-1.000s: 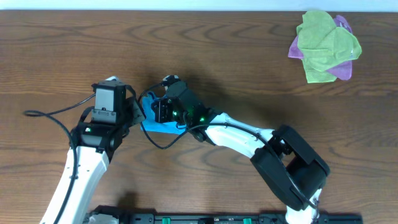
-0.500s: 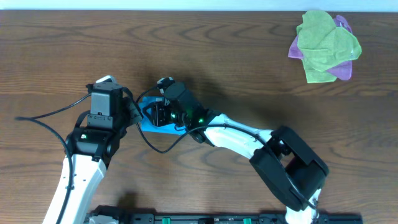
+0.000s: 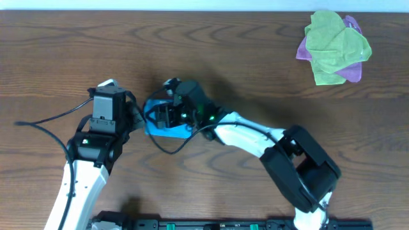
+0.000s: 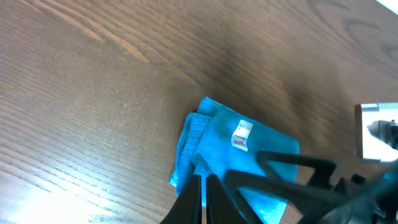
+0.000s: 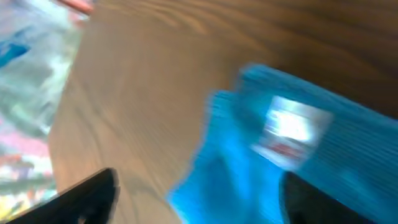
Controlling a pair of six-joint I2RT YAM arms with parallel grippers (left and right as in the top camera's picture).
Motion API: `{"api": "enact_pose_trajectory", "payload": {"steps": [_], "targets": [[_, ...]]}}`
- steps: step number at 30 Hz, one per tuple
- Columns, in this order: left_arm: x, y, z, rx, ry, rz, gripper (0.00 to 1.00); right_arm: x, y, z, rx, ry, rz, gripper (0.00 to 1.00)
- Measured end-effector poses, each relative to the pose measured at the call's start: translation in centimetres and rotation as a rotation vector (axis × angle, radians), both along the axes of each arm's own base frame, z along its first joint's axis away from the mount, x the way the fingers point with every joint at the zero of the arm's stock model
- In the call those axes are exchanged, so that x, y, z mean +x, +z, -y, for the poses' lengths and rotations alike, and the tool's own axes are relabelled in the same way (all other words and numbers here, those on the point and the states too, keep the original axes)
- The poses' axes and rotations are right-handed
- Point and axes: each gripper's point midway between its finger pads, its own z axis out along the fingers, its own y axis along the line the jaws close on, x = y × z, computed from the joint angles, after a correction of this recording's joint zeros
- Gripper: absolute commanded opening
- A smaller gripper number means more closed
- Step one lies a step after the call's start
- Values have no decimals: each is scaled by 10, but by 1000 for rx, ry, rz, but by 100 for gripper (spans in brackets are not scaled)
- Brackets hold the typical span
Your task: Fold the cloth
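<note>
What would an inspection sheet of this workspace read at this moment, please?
Surface: brown wood-grain table, bare over most of its area.
Job's things: blue cloth folded into a small stack, white tag facing up, lying between the two arms.
Clutter: lime-green cloth heaped over a purple-pink cloth at the far right.
Grippers: left gripper jaws shut well above the table beside the cloth; right gripper jaws wide open over the cloth.
Cables: black cable trailing left across the table; second cable looping beneath the right wrist.
Surroundings: pale strip beyond the far edge; dark rail at the near edge.
</note>
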Motion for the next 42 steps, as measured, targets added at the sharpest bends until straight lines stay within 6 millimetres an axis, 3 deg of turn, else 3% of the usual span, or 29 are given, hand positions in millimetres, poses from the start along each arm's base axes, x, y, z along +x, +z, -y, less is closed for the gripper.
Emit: {"api": "enact_pose_trajectory", "payload": {"steps": [5, 8, 11, 14, 15, 28, 31, 36, 42], "targets": [[-4, 12, -3, 1, 9, 36, 14, 21, 0, 52, -105, -59, -12, 99], [-8, 14, -4, 2, 10, 40, 29, 31, 19, 79, -144, -72, 40, 99], [-11, 13, -4, 1, 9, 30, 52, 30, 44, 102, -182, -65, 91, 99], [-13, 11, -2, -6, 5, 17, 93, 17, 66, 131, -258, -64, 116, 99], [-13, 12, -2, -9, 3, 18, 96, 12, 71, 138, -277, -61, 117, 99], [-17, 10, 12, -80, -35, 0, 96, -67, 164, 250, -515, -188, 339, 99], [-18, 10, 16, -106, -43, -8, 95, -92, 155, 275, -525, -235, 349, 99], [-21, 9, 23, -149, -58, -22, 95, -133, 120, 315, -510, -357, 345, 99], [-23, 10, 33, -195, -90, -32, 95, -160, 106, 350, -461, -547, 385, 99]]}}
